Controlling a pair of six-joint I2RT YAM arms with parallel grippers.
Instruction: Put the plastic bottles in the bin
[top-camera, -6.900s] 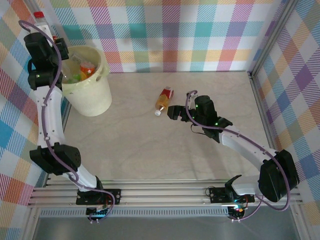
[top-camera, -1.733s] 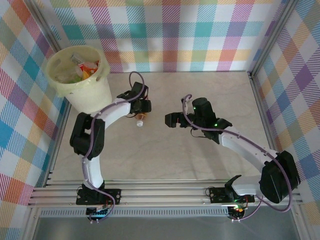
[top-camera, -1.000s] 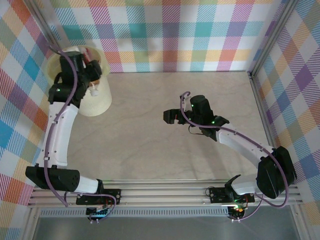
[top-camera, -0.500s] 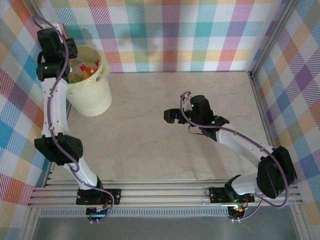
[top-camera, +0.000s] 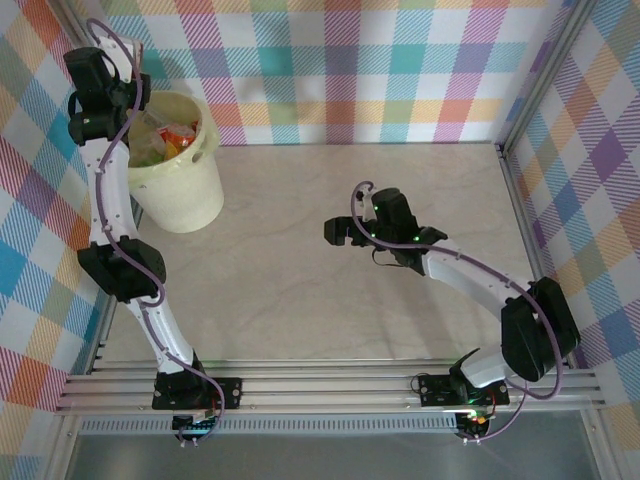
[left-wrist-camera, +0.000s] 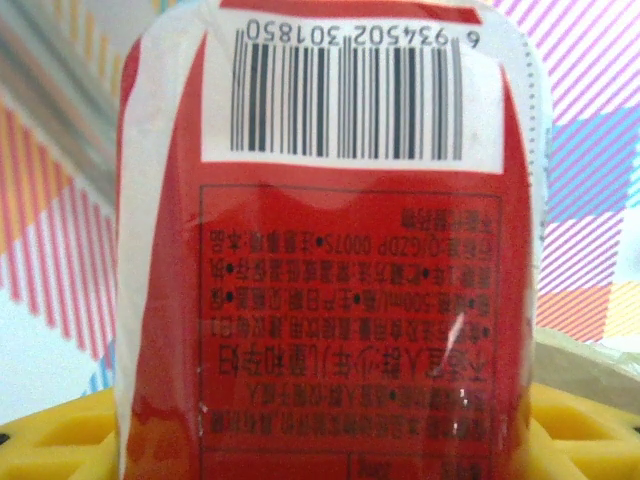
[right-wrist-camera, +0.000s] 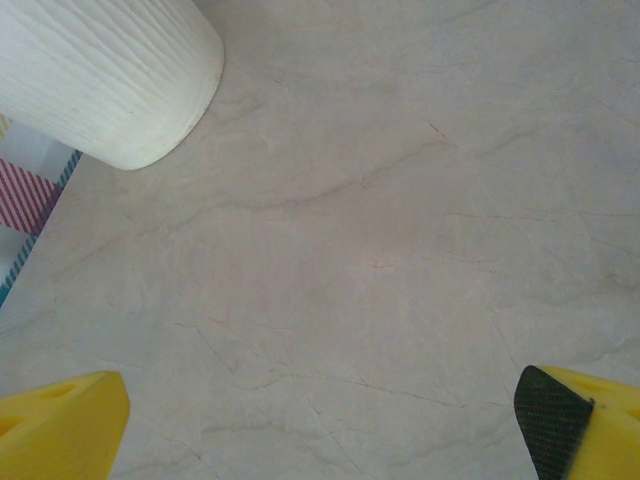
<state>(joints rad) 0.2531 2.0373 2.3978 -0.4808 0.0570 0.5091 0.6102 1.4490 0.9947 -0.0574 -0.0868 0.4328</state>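
Observation:
A plastic bottle (left-wrist-camera: 330, 260) with a red label and a barcode stands between the yellow fingers (left-wrist-camera: 590, 430) of my left gripper (left-wrist-camera: 320, 440), which is shut on it. That gripper (top-camera: 100, 80) hangs high at the far left, over the back-left rim of the bin (top-camera: 185, 195). The bin is a pale cream bucket with several plastic bottles (top-camera: 168, 140) inside. My right gripper (top-camera: 335, 232) is open over bare tabletop near the middle, nothing between its fingers (right-wrist-camera: 60, 420). The bin's side (right-wrist-camera: 100, 70) shows in the right wrist view, upper left.
Plaid walls close the table at the back and both sides, with metal frame posts at the corners. The bin stands in the far left corner against the left wall. The marble-look tabletop (top-camera: 300, 310) stretches between the bin and the arm bases.
My left arm has swung from the bin's front side back to its far-left rim, still holding the bottle. The right gripper has shifted slightly to the far left.

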